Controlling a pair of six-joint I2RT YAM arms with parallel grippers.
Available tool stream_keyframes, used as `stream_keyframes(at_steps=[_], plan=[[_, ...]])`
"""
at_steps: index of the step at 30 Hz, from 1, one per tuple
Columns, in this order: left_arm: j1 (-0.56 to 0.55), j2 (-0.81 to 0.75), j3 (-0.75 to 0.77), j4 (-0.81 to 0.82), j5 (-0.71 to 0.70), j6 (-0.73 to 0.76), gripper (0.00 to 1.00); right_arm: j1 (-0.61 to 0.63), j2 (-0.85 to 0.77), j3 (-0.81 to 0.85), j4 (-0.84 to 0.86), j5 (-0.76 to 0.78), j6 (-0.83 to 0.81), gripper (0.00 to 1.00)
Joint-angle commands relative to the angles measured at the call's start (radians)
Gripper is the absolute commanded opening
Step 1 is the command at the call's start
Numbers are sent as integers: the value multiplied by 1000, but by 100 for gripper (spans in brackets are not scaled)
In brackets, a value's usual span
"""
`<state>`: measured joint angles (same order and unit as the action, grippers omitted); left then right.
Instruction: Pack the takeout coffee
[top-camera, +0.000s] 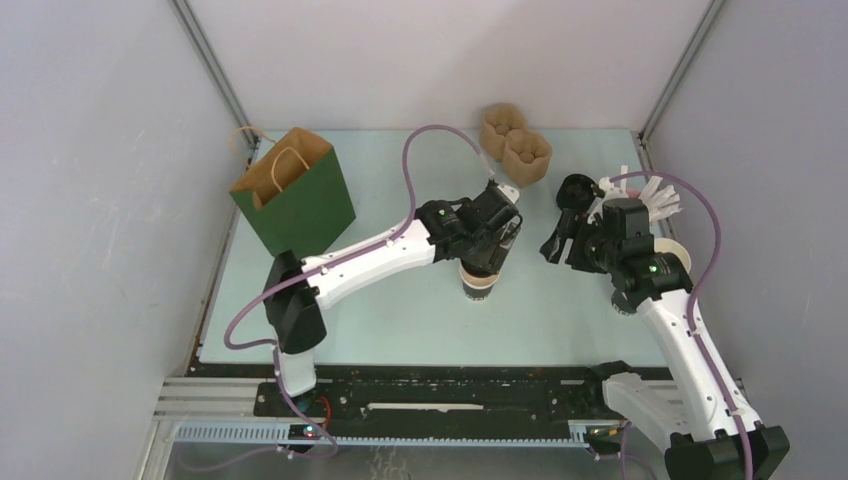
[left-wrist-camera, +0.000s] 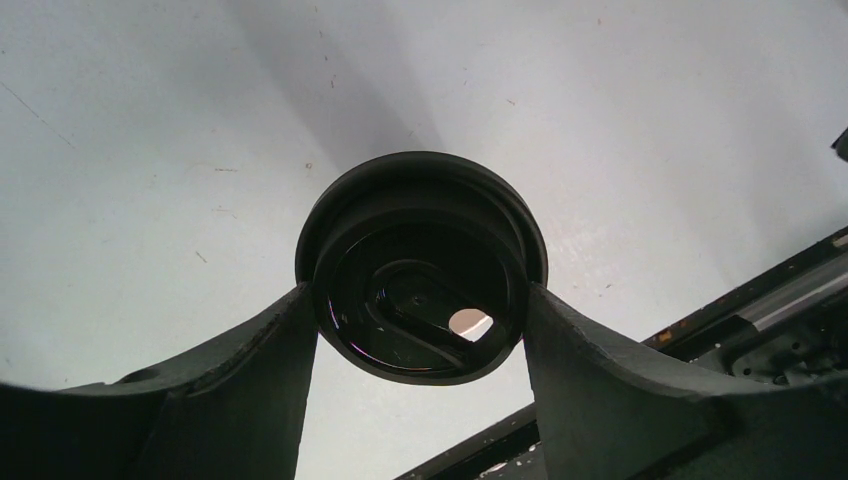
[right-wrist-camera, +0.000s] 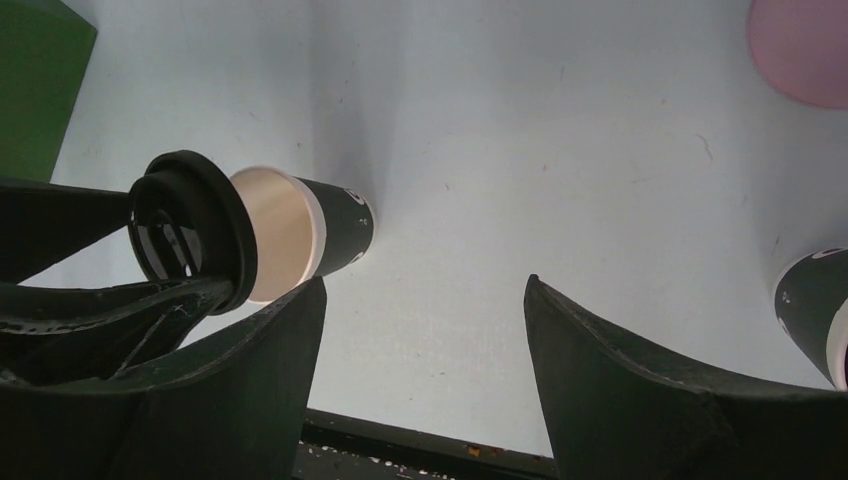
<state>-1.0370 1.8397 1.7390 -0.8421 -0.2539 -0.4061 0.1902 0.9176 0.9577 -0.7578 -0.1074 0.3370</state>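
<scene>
The left gripper (left-wrist-camera: 420, 300) pinches the black lid (right-wrist-camera: 190, 228) by its rim, one finger on each side, and holds it just at the open mouth of the coffee cup (top-camera: 480, 285). The lid is not seated, and the cream inside of the cup shows beside it. The cup stands upright near the middle of the table (top-camera: 330, 330), right of the green paper bag (top-camera: 295, 195), and the right gripper (right-wrist-camera: 425, 290) hangs near its right side, fingers spread with nothing between them.
</scene>
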Motion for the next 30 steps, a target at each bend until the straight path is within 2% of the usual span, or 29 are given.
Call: stream_keyframes(at_steps=[1, 30], plan=[[-12, 27, 76, -68, -40, 44, 69, -6, -27, -4, 51, -11, -29, 81], [-32, 143, 158, -117, -28, 67, 73, -8, -30, -22, 86, -46, -36, 80]])
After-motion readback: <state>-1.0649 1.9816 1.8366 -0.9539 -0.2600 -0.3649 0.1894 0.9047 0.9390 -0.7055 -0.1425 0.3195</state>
